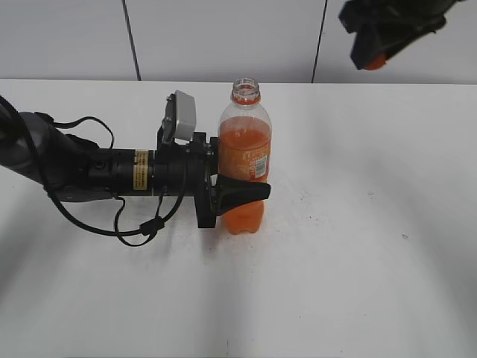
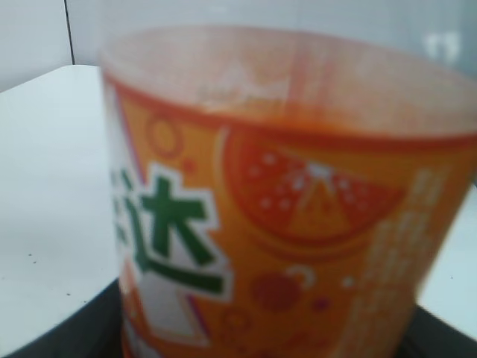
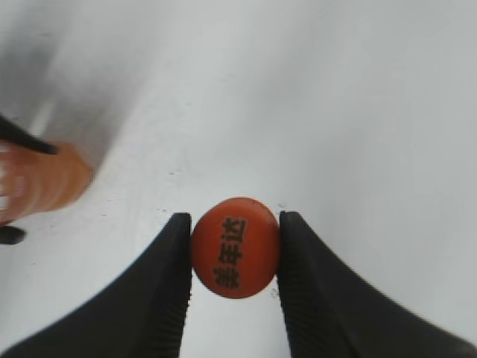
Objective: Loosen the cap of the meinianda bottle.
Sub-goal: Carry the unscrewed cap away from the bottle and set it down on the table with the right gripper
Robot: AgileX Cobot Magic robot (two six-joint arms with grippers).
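The meinianda bottle (image 1: 244, 160) stands upright on the white table, its mouth open and uncapped, orange neck ring showing. My left gripper (image 1: 237, 192) is shut on its lower body from the left. The bottle's orange label fills the left wrist view (image 2: 283, 216). My right gripper (image 1: 376, 56) is high at the top right, off the bottle, shut on the orange cap (image 1: 377, 61). In the right wrist view the cap (image 3: 235, 247), with dark characters on top, sits between the two black fingers (image 3: 234, 257), and the bottle's base (image 3: 45, 183) shows far left.
The white table (image 1: 358, 246) stretches round the bottle, with a few small dark specks. A tiled white wall (image 1: 223, 37) stands behind. The left arm and its cables (image 1: 97, 175) lie across the table's left side.
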